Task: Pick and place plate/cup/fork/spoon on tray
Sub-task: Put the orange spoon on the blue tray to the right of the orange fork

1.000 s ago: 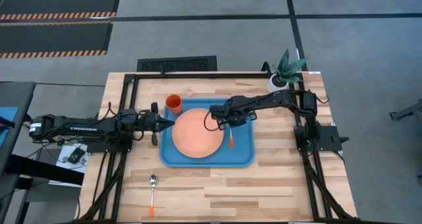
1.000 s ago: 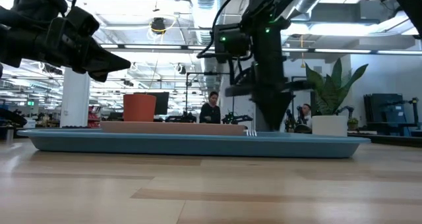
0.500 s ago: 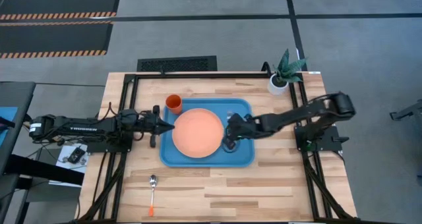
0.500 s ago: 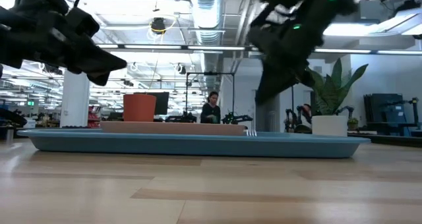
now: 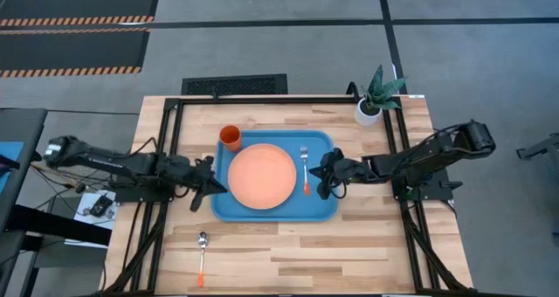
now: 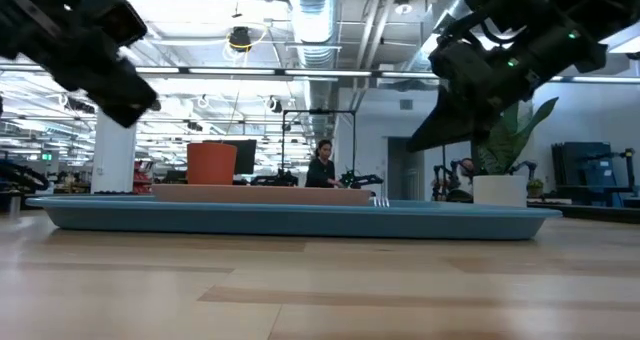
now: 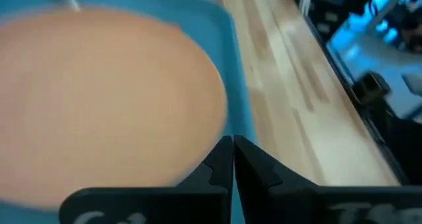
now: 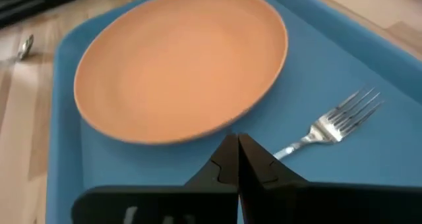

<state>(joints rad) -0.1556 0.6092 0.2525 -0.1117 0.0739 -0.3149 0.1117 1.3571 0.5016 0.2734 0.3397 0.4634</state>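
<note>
Both sets of jaws are pressed shut on nothing: your right gripper (image 5: 325, 176) hangs over the right edge of the large blue plastic tray (image 5: 321, 211), just beside the small fork with silver tines and thin orange handle (image 5: 305, 169), and your left gripper (image 5: 203, 185) hovers at the tray's left rim.

On the tray lie the wide, flat salmon-orange plate (image 5: 261, 175) at centre, the fork to its right, and the small bright-orange cup (image 5: 230, 139) at the far-left corner. The small spoon with a silver oval bowl and orange handle (image 5: 202, 255) lies well apart on the near-left of the table, and looks like the one piece left to fetch.

The risk from here, as a judgement: the spoon is thin and lies flat, so closed or poorly aimed fingers may skid it across the wood. A low swing across the tray could also clip the cup or nudge the fork.

The surface is a pale wooden table (image 5: 367, 245) framed in black rails, with a white pot holding a green plant (image 5: 374, 100) at the far-right corner. Beyond lies grey flooring and an open workshop under ceiling lights, with a person (image 6: 320, 167) seated far off.
</note>
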